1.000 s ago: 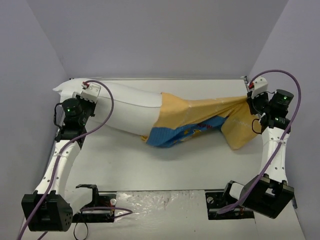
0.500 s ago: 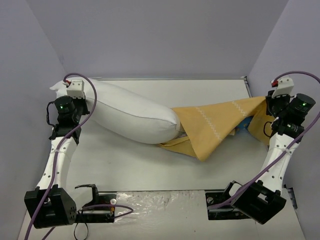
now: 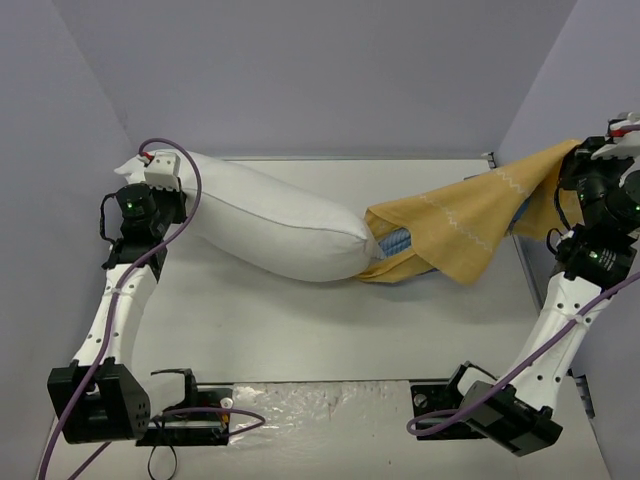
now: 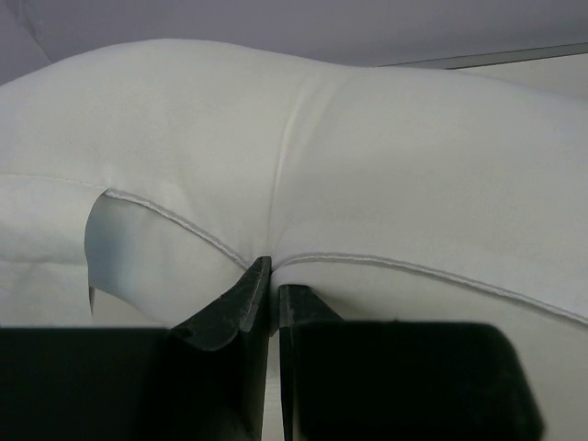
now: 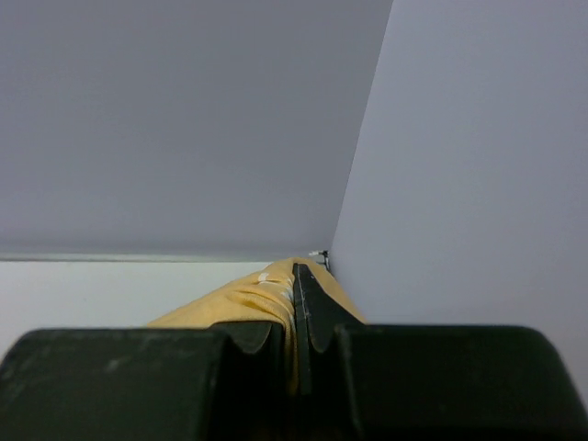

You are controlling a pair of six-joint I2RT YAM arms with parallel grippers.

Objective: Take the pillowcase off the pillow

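Observation:
The plain white pillow (image 3: 270, 225) lies across the back left of the table and fills the left wrist view (image 4: 367, 156). My left gripper (image 3: 152, 192) is shut on the pillow's left end, pinching its seam (image 4: 271, 266). The pillowcase (image 3: 470, 225) shows its mustard yellow zigzag side with a bit of blue at its mouth. It hangs stretched from the pillow's right tip up to my right gripper (image 3: 575, 165), which is shut on its yellow edge (image 5: 266, 299) high at the far right wall. Only the pillow's right tip touches the cover's mouth.
Grey walls enclose the table on the left, back and right (image 3: 560, 90). The right gripper is close to the right wall (image 5: 478, 165). Both arm bases and cables sit at the near edge (image 3: 200, 420).
My right gripper has risen and moved right with the pillowcase, pulling it off until the pillow is almost wholly bare. My left gripper shifted slightly with the pillow's end.

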